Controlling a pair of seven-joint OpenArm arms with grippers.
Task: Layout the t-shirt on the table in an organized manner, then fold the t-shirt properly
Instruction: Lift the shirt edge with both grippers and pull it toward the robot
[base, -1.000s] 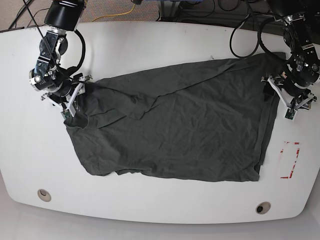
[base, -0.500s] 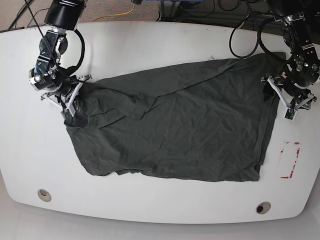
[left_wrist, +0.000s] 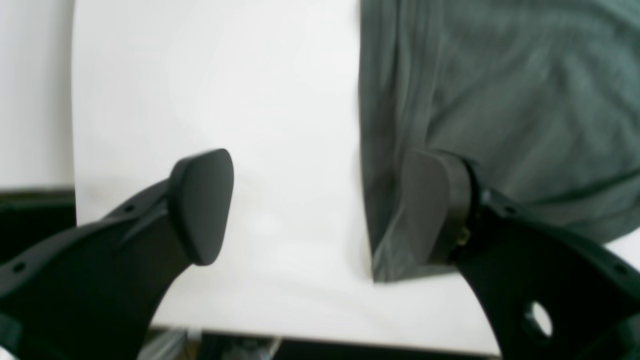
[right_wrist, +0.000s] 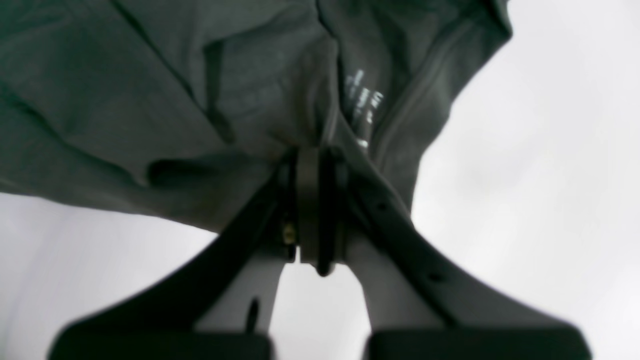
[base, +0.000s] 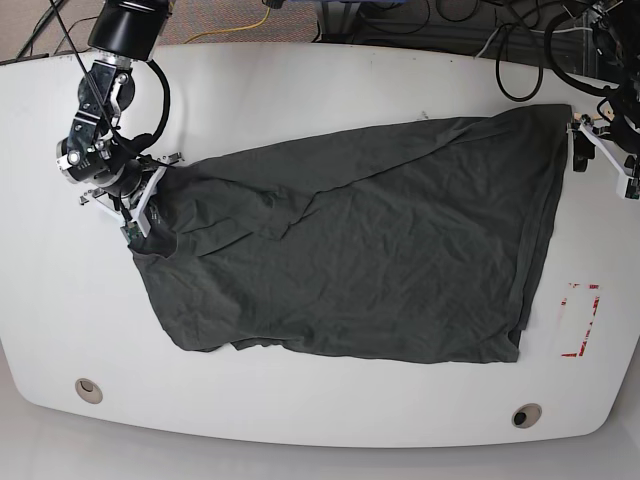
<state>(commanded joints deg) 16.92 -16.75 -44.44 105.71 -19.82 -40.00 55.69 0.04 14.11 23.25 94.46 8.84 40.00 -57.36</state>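
The t-shirt (base: 350, 270) lies spread across the middle of the white worktop (base: 300, 90), mostly flat but creased, with its long upper edge running slantwise from the low left up to the far right corner. A bunched ridge of folds crosses it left of centre.

At the left of the base view, the right gripper (base: 140, 205) sits on the shirt's crumpled end. From its wrist camera the jaws are pressed together with a pinch of grey cloth (right_wrist: 280, 100) caught between them, right by the neckline seam. Pale lettering from a printed neck label (right_wrist: 365, 107) shows on the fabric just above the jaws, but it is too blurred to read.

At the far right, the left gripper (base: 605, 150) hangs just off the shirt's upper right corner. Its wrist view shows the jaws spread wide: one finger (left_wrist: 202, 205) over bare worktop, the other finger (left_wrist: 432, 205) over the shirt's hemmed edge (left_wrist: 370, 150), nothing clamped between them.

A red tape mark (base: 580, 320) lies on the worktop just beside the shirt's right edge. Two round grommet holes sit near the front rim, one at the left (base: 88, 389) and one at the right (base: 525, 415). No brand or readable writing shows anywhere else.
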